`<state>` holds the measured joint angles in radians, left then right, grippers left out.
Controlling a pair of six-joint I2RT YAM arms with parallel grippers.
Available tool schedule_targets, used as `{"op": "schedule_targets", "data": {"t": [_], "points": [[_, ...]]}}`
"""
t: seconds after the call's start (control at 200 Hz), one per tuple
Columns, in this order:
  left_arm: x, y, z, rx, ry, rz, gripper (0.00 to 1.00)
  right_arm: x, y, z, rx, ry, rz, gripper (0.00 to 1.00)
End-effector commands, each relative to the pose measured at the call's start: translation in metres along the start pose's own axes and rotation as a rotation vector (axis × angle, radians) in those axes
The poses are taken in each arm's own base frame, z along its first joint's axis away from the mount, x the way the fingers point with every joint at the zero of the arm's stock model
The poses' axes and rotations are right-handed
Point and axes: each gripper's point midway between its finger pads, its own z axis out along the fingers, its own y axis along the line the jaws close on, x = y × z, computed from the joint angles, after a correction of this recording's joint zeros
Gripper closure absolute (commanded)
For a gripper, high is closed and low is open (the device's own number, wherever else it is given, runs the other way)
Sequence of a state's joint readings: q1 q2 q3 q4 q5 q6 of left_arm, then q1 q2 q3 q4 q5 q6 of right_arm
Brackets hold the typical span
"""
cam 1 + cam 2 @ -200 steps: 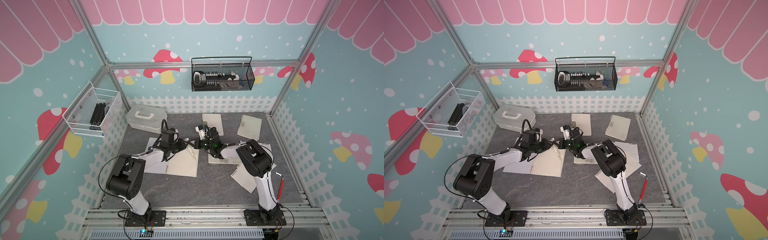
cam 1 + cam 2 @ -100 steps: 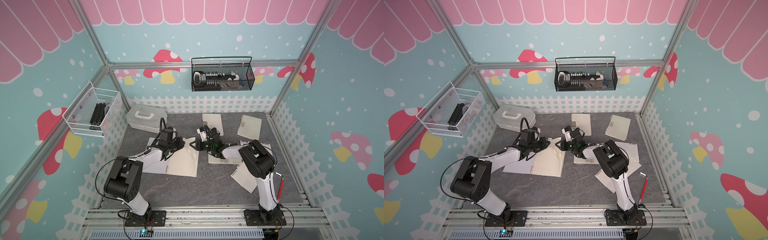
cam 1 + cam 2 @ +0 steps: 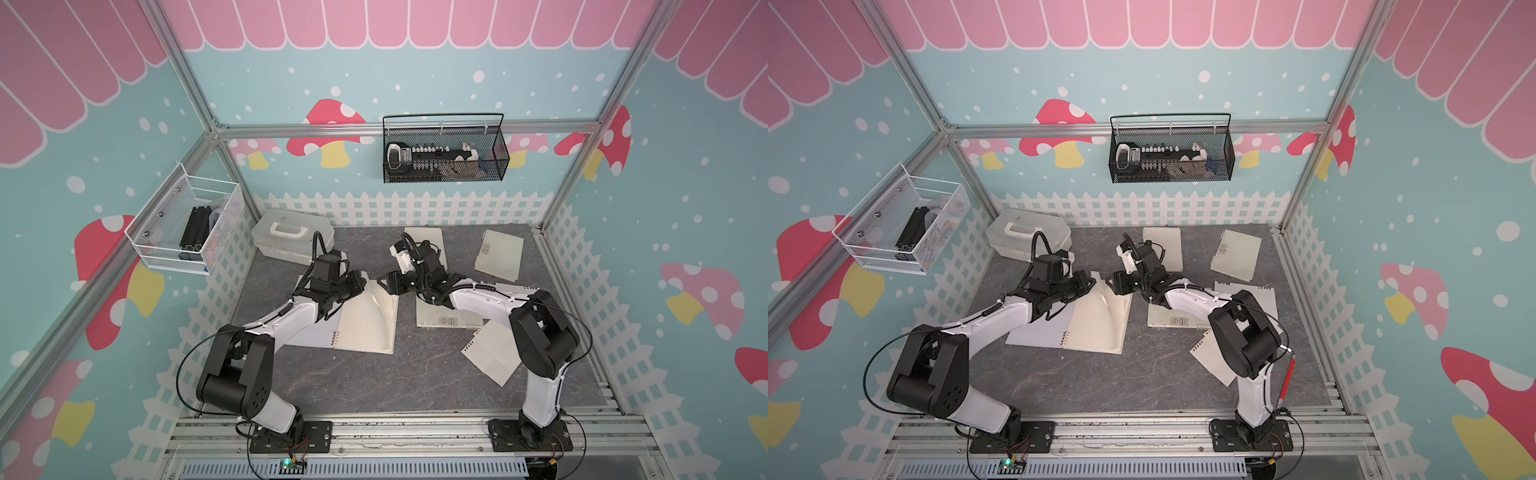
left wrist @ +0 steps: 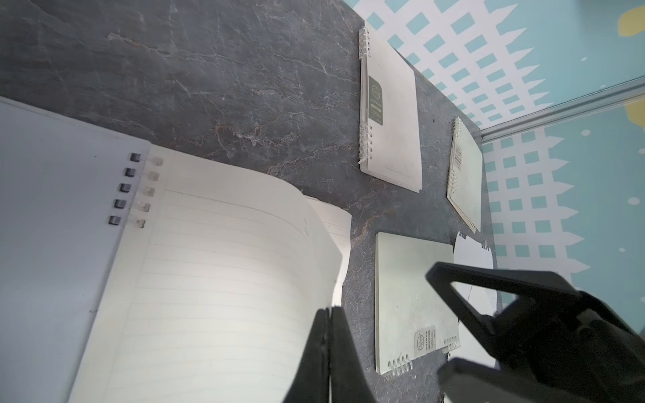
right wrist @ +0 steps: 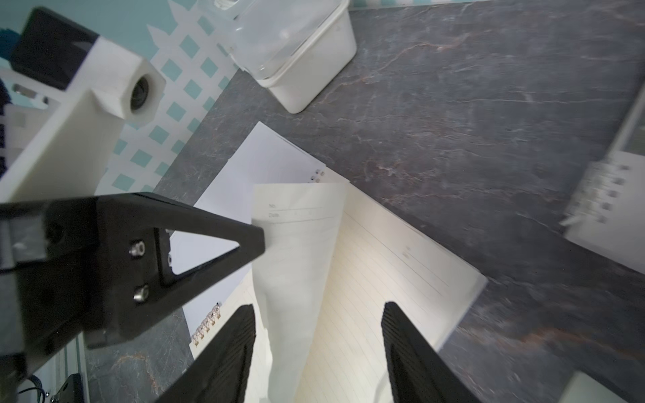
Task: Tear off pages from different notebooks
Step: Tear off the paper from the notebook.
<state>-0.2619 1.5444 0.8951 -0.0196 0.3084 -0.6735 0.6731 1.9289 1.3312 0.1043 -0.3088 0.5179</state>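
Bare grey marbled tabletop in front.
Rearward, cream spiral-bound notebooks and a white plastic handled box block passage.

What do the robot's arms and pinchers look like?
The left arm and right arm have white tube-shaped links, chunky black joints and thin black cables looping alongside. The left gripper and right gripper have black triangular fingers with cut-out middles; the right one's pads are ribbed.

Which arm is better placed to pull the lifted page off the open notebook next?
Left, probably. The left gripper is shut on the lifted page, holding it curled up off the open notebook. The right gripper stands open, gripping nothing.
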Motion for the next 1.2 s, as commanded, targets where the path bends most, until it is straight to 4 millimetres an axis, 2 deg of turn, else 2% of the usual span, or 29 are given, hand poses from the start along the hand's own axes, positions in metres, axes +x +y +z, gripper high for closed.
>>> {"op": "schedule_targets", "data": {"t": [0.0, 0.13, 0.26, 0.325, 0.385, 0.47, 0.525, 0.625, 0.71, 0.77, 0.84, 0.93, 0.961, 1.066, 1.196], "points": [[-0.011, -0.009, -0.006, 0.014, -0.011, 0.003, 1.00, 0.036, 0.012, 0.024, -0.072, 0.128, 0.003, 0.38], [-0.012, -0.009, 0.003, 0.020, 0.015, -0.016, 1.00, 0.039, 0.016, 0.034, -0.096, 0.135, 0.011, 0.37], [-0.012, -0.009, 0.007, 0.033, 0.021, -0.031, 1.00, 0.048, 0.006, 0.048, -0.027, 0.177, -0.008, 0.36], [-0.014, -0.006, 0.006, 0.028, 0.022, -0.044, 0.87, 0.051, 0.001, 0.054, -0.001, 0.187, -0.010, 0.40], [-0.018, 0.002, 0.003, 0.014, 0.015, -0.073, 0.77, 0.052, -0.011, 0.057, 0.065, 0.196, -0.008, 0.50], [-0.025, 0.024, -0.006, -0.015, -0.007, -0.133, 0.56, 0.056, -0.025, 0.059, 0.142, 0.214, -0.008, 0.65], [-0.028, 0.045, -0.012, -0.054, -0.029, -0.175, 0.46, 0.058, -0.030, 0.060, 0.162, 0.229, -0.011, 0.71], [-0.026, 0.082, -0.017, -0.154, -0.052, -0.225, 0.43, 0.063, -0.035, 0.065, 0.185, 0.257, -0.012, 0.78], [-0.018, 0.109, -0.010, -0.260, -0.036, -0.231, 0.43, 0.064, -0.038, 0.067, 0.217, 0.275, -0.031, 0.79], [-0.010, 0.129, 0.001, -0.333, 0.010, -0.235, 0.44, 0.062, -0.031, 0.068, 0.229, 0.275, -0.077, 0.82], [0.000, 0.149, 0.016, -0.401, 0.064, -0.249, 0.46, 0.058, -0.011, 0.067, 0.217, 0.252, -0.177, 0.87], [0.009, 0.168, 0.030, -0.456, 0.108, -0.273, 0.47, 0.055, 0.010, 0.066, 0.225, 0.231, -0.280, 0.89], [0.009, 0.168, 0.032, -0.445, 0.108, -0.276, 0.50, 0.053, 0.016, 0.066, 0.219, 0.222, -0.309, 0.89], [0.009, 0.174, 0.025, -0.493, 0.077, -0.320, 0.50, 0.051, 0.039, 0.066, 0.197, 0.188, -0.405, 0.92], [0.012, 0.174, 0.023, -0.509, 0.074, -0.329, 0.50, 0.045, 0.053, 0.065, 0.202, 0.139, -0.468, 0.94]]}}
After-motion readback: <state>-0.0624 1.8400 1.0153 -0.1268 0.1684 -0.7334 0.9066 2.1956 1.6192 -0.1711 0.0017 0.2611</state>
